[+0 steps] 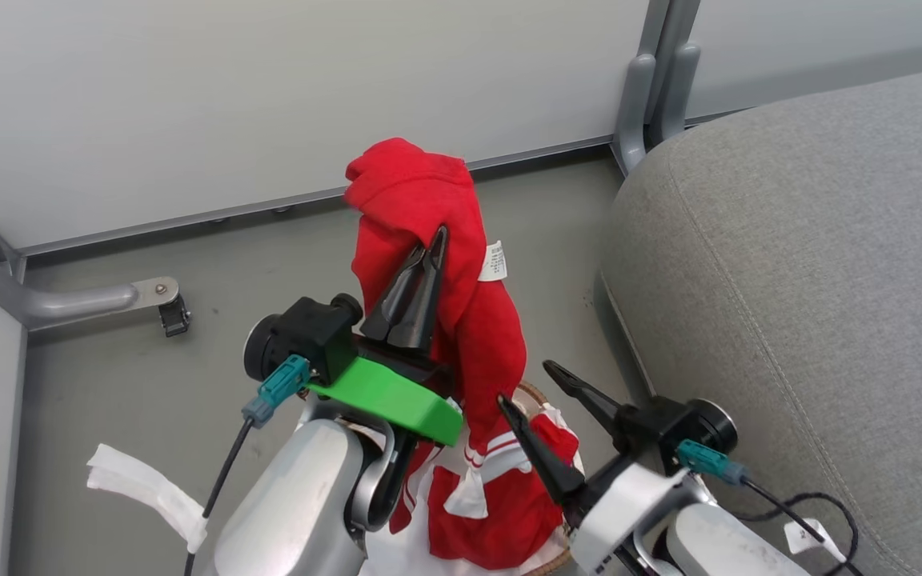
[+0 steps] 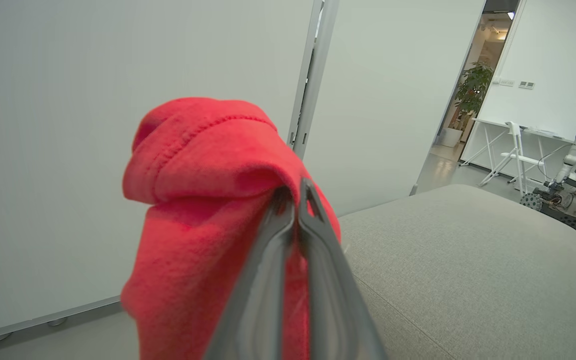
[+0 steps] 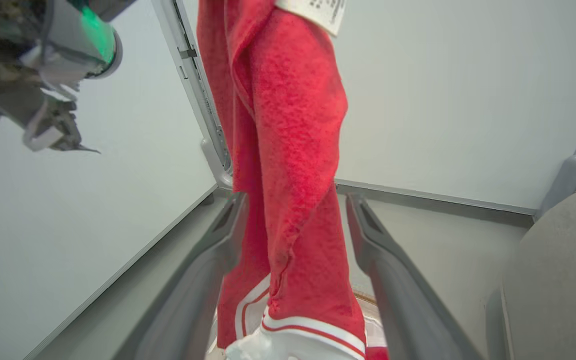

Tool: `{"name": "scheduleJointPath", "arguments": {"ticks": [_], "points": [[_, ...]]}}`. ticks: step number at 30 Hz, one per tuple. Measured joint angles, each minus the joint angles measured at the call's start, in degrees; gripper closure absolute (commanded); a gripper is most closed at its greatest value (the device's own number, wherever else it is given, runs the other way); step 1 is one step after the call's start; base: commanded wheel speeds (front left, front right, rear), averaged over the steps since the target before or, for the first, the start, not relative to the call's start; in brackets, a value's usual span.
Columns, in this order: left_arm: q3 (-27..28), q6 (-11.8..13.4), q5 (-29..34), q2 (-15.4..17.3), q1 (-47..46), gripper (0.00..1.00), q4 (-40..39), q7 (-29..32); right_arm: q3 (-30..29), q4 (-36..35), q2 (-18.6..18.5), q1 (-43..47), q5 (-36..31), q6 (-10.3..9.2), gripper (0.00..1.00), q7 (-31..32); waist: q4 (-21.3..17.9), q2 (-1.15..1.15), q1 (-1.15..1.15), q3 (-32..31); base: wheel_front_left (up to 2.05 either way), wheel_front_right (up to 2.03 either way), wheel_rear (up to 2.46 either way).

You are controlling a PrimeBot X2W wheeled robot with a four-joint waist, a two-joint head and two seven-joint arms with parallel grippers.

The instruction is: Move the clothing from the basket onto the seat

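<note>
- Basket (image 1: 535, 395) sits nearest and lowest, under both forearms, with only bits of its brown rim showing; the tail of the lifted red garment (image 1: 429, 192) hangs down to it, so a low sideways carry could drag on the rim and tip it
- Second red piece (image 1: 509, 512), with white stripes, lies bunched in the basket against that hanging tail; it may snag and get pulled out onto the floor (image 1: 189, 376)
- Right gripper (image 1: 524, 381) has its fingers spread wide and holds nothing; the right wrist view shows one finger on either side of the hanging cloth, which could catch on a tip if it swings
- Left gripper (image 1: 434, 238) is pinched tight on a small fold near the top of the red garment, held high above the basket; so small a bite might slip during the swing
- Seat (image 1: 813, 264) lies to the right, with nothing on the part in view; if the long garment is let go too near the edge, its tail could pull it off
- Count, near to far: one basket, two red garments as far as I can tell, two grippers, one white label (image 1: 495, 262) on the lifted garment, one white strip (image 1: 141, 484) on the left arm's cable, one seat
</note>
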Motion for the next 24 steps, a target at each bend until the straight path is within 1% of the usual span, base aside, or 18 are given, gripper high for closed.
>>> {"name": "scheduleJointPath", "arguments": {"ticks": [2,7,10,11,12,13,17,22,23,24], "points": [[-1.05,0.02,-0.45,0.0,-0.24,1.0,0.0,0.0,1.08,1.59,0.48,-2.49,-1.1,0.0,0.0,0.0,0.51,0.0,0.0,0.12,0.0,0.0,0.0],[-4.31,0.53,-2.01,0.01,-0.87,1.0,-0.29,0.01,0.56,8.36,3.11,-7.25,-5.55,0.0,0.0,-0.01,2.3,0.0,0.0,0.12,0.0,0.0,0.0],[-5.91,0.59,-3.02,0.01,-1.04,1.0,-0.29,0.0,0.9,11.8,4.45,-8.61,-6.34,0.0,0.0,-0.01,3.42,0.0,0.0,-0.06,0.0,0.0,0.0],[-6.31,0.78,-3.31,0.0,-1.04,1.0,-0.34,0.0,1.21,12.92,4.74,-9.05,-6.27,0.01,0.35,-0.01,3.78,0.0,0.0,-0.13,0.0,0.0,0.0],[-6.56,0.84,-3.5,0.02,-1.05,1.0,-0.38,0.0,1.3,13.66,4.91,-9.28,-6.1,0.01,0.73,-0.01,4.03,0.0,0.0,-0.18,0.0,0.0,0.0],[-6.88,0.91,-3.87,0.02,-1.05,1.0,-0.46,0.0,1.29,14.27,5.08,-9.51,-5.81,0.01,1.0,-0.01,4.3,0.0,0.0,-0.24,0.0,0.0,0.0],[-7.86,1.13,-4.26,0.02,-1.06,1.0,-0.63,0.0,1.07,15.29,5.36,-10.06,-3.99,0.01,1.0,-0.01,4.64,0.0,0.0,-0.2,0.0,0.0,0.0],[-7.44,1.54,-4.03,0.0,-1.04,1.0,-0.01,0.0,-0.21,14.32,5.48,-10.01,-2.72,0.01,1.0,0.0,3.38,0.0,0.0,0.05,0.0,0.0,0.0],[-7.22,1.57,-3.89,0.0,-1.02,0.56,0.37,0.0,-0.74,13.91,5.48,-9.76,-2.68,0.01,1.0,-0.01,2.98,0.0,0.0,0.1,0.0,0.0,0.0],[-7.13,1.58,-3.92,0.03,-0.91,0.0,1.04,-0.02,-1.13,13.48,5.48,-9.34,-2.68,0.01,1.0,0.0,2.51,0.0,0.0,0.14,0.0,0.0,0.0]]}}
